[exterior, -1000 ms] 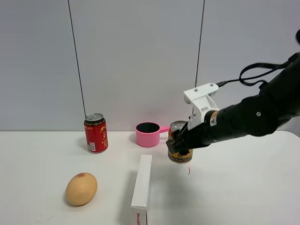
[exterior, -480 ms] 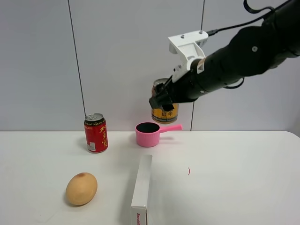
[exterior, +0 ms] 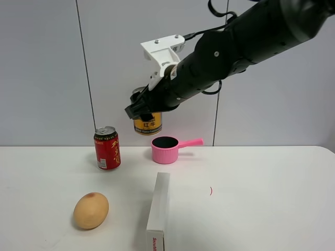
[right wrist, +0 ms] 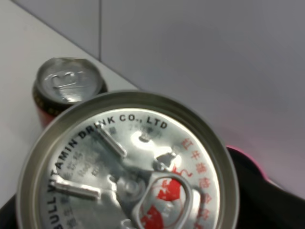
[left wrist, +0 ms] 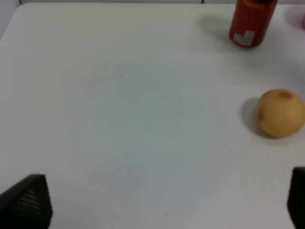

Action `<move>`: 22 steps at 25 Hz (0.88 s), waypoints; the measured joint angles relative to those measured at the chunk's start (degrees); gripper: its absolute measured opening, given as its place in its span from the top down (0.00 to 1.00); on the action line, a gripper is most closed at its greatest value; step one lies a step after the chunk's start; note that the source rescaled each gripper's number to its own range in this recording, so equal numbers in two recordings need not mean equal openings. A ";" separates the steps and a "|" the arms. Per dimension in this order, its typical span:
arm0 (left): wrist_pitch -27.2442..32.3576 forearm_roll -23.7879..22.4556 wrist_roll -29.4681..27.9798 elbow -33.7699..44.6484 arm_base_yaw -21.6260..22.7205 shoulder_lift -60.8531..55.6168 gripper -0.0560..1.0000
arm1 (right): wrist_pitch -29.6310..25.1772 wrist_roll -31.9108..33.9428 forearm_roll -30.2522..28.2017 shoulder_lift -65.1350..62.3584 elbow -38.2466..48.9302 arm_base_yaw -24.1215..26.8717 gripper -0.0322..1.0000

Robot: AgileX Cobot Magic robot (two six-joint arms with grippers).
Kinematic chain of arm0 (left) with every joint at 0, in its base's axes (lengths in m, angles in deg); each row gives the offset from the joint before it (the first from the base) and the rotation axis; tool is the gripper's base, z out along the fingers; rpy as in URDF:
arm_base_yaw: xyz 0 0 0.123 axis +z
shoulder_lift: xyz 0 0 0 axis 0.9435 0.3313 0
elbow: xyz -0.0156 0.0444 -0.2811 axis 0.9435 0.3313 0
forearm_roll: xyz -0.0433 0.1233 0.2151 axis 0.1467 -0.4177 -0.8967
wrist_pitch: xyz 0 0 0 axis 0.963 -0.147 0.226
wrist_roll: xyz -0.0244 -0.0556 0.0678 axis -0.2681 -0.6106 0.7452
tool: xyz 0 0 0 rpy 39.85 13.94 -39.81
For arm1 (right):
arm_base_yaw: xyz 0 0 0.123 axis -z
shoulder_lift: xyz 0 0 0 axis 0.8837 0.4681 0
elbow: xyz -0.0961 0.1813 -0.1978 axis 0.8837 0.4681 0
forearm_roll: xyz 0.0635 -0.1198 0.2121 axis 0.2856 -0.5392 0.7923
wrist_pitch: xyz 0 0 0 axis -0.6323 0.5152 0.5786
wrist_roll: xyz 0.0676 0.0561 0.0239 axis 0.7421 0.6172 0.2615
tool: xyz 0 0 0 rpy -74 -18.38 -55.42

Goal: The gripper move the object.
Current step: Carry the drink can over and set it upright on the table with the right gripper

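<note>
The object, a short gold-yellow can (exterior: 147,124) with a silver top, hangs high above the table's back edge, in front of the wall. My right gripper (exterior: 143,111) is shut on its upper part, and the black arm with its white bracket (exterior: 159,52) reaches in from the upper right. The can's silver lid (right wrist: 128,167) fills the right wrist view. The can is above and between the red can and the pink cup. In the left wrist view my left gripper (left wrist: 162,210) stands open over bare table, with only its black fingertips (left wrist: 28,202) showing.
A taller red can (exterior: 107,148) (left wrist: 251,21) (right wrist: 69,86) stands at the back left. A pink cup (exterior: 166,149) with a handle sits beside it. A yellow-brown round fruit (exterior: 90,210) (left wrist: 281,113) lies front left, a white box (exterior: 158,212) front centre, and a small red mark (exterior: 211,191) on the white table (exterior: 272,209).
The right gripper has lifted the gold can off the table near the red mark. It has carried the can up and to the left, past the pink cup. The other things have not moved.
</note>
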 joint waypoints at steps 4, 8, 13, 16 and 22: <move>0.00 0.00 0.00 0.00 0.00 0.00 0.00 | -0.88 0.00 0.26 4.10 -3.88 -1.92 0.97; 0.00 0.00 0.00 0.00 0.00 0.00 0.00 | -0.95 0.00 0.47 6.78 -5.44 -2.79 0.97; 0.00 0.00 0.00 0.00 0.00 0.00 0.00 | -1.02 0.00 0.64 9.45 -5.72 -3.06 0.97; 0.00 0.00 0.00 0.00 0.00 0.00 0.00 | -1.00 -0.41 0.64 11.01 -5.72 -3.06 0.97; 0.00 0.00 0.00 0.00 0.00 0.00 0.00 | 0.73 -1.64 0.85 13.75 -5.72 -3.06 0.97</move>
